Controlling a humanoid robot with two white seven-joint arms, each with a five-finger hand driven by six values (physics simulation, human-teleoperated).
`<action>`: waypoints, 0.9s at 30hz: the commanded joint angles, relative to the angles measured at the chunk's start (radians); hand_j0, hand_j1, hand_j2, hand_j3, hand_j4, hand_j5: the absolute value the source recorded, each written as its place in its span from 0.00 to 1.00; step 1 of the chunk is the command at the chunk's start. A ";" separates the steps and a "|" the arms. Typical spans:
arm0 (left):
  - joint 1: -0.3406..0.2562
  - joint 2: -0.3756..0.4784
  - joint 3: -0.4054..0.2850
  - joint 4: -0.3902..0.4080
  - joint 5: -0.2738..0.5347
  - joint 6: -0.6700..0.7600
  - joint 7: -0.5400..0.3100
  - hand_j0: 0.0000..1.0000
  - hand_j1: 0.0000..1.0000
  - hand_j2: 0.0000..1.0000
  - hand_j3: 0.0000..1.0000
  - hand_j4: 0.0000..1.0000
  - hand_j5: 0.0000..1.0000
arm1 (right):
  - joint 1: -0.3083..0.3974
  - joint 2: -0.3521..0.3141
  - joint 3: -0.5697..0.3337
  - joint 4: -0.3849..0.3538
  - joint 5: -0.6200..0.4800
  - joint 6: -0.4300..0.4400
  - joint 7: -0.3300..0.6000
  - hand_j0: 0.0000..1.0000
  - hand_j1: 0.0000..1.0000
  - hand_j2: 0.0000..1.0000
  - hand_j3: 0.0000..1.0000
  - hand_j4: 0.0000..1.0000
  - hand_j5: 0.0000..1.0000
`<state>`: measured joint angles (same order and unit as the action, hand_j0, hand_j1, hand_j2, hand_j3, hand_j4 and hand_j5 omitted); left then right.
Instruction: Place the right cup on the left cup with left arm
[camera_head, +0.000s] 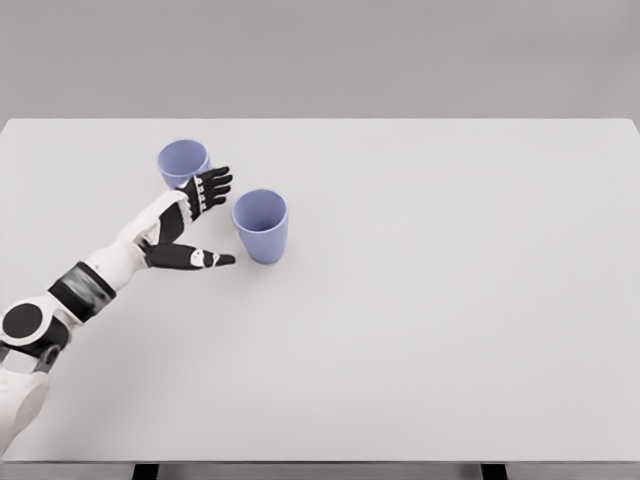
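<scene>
A bare simulated test space, not a furnished room: a plain white counter (420, 330) fills most of the frame, and a flat, featureless grey wall (320, 55) runs across the top.

You had even, bright, diffuse light on the table (420, 330), only faint soft shadows, no glare, slight overall softness.

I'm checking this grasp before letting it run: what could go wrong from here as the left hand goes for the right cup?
1. The left hand is open between the two cups, its fingers close in front of the left cup; closing or swinging could knock that cup.
2. The thumb points at the right cup low on its wall; a sideways push might tip or slide the cup rather than grip it.
</scene>
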<state>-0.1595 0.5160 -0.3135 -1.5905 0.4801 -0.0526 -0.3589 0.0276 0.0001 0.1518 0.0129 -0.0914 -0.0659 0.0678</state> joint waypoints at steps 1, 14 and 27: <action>0.000 -0.007 -0.003 0.007 0.005 0.000 0.000 1.00 1.00 1.00 1.00 1.00 1.00 | 0.000 0.000 0.000 -0.001 -0.001 0.000 0.001 1.00 1.00 1.00 1.00 1.00 1.00; -0.057 -0.031 -0.071 0.067 0.005 0.002 0.000 1.00 1.00 1.00 1.00 1.00 1.00 | 0.000 0.000 -0.001 -0.001 -0.001 0.000 0.000 1.00 1.00 1.00 1.00 1.00 1.00; -0.089 -0.062 -0.101 0.101 0.003 0.002 0.000 1.00 1.00 1.00 1.00 1.00 1.00 | 0.000 0.000 0.000 -0.001 0.001 0.000 0.001 1.00 1.00 1.00 1.00 1.00 1.00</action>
<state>-0.2485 0.4561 -0.4096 -1.4943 0.4786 -0.0506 -0.3589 0.0276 0.0001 0.1518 0.0131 -0.0913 -0.0659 0.0681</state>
